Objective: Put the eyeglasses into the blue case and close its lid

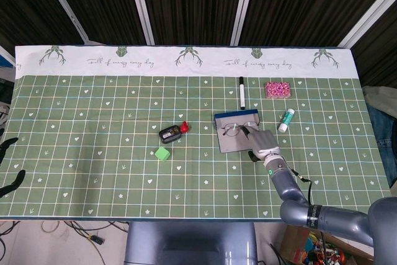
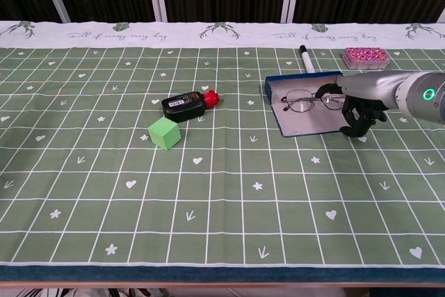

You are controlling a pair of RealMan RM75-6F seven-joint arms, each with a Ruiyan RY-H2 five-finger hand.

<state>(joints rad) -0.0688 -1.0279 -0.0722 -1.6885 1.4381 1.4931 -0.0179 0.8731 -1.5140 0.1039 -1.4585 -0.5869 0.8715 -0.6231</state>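
At the right half of the desk (image 2: 208, 241), the blue case (image 2: 306, 122) lies open, its grey inner face up and its blue rim toward 12 o'clock. Across the upper part of that grey face lie the eyeglasses (image 2: 306, 101), lenses side by side, not folded into any closed shell; the lid is not shut. The right hand (image 2: 354, 106) sits at the case's 3 o'clock edge, one finger stretched toward the middle of the eyeglasses frame, the other fingers curled down beside the case. In the chest view that finger reaches the frame's middle, but whether it pinches the frame or only touches it I cannot tell. In the head view the same right hand (image 1: 260, 143) covers the case's lower right corner, with the blue case (image 1: 232, 139) and eyeglasses (image 1: 236, 130) just at its 10 o'clock.

From the case, a black marker (image 2: 305, 58) lies at 12 o'clock, a pink sponge (image 2: 365, 58) at 2 o'clock, and in the head view a white and green tube (image 1: 286, 120) at 3 o'clock. Well apart at 9 o'clock rest a black bottle with red cap (image 2: 189, 103) and, just below it, a green cube (image 2: 164, 133). Only dark finger tips of the left hand (image 1: 9, 166) show at the head view's left edge.
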